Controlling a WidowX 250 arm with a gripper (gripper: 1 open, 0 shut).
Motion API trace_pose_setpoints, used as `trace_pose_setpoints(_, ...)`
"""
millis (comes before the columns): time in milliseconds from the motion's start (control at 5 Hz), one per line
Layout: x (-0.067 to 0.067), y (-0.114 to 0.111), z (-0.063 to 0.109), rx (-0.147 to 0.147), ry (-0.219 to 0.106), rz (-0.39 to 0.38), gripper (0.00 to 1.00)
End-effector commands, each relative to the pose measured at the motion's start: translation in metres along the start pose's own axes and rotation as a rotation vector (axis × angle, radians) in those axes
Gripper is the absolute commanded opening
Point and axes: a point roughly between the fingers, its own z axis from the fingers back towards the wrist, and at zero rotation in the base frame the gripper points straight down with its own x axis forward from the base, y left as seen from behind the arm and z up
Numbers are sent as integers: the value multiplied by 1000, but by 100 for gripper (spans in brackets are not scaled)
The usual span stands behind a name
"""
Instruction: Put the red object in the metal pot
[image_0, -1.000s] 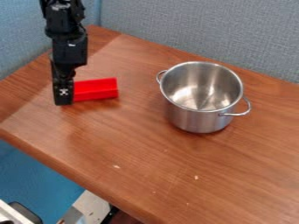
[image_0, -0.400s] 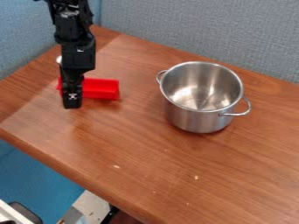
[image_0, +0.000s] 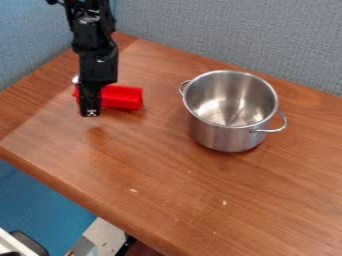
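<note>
While the jaws clamp the red object (image_0: 124, 97) on the table (image_0: 80, 145), the metal pot (image_0: 231, 112) stands well apart.

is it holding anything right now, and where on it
Cannot tell: the gripper is shut at the left end of the block, which sits on the table.

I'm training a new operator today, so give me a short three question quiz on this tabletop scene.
1. True or false: the red block lies inside the metal pot.
2. The tool is at which end of the block? A) the end away from the pot B) the end nearest the pot C) neither, it hangs over the pot
3. What surface does the block rest on?
Key: 1 false; 2 A; 3 the wooden table.
</note>
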Motion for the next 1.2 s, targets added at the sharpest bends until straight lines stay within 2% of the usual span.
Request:
trace_pose_setpoints(0, 3, 2, 13, 48, -12, 2, 0)
trace_pose_setpoints(1000, 6, 1, 15, 54, -23, 18, 0)
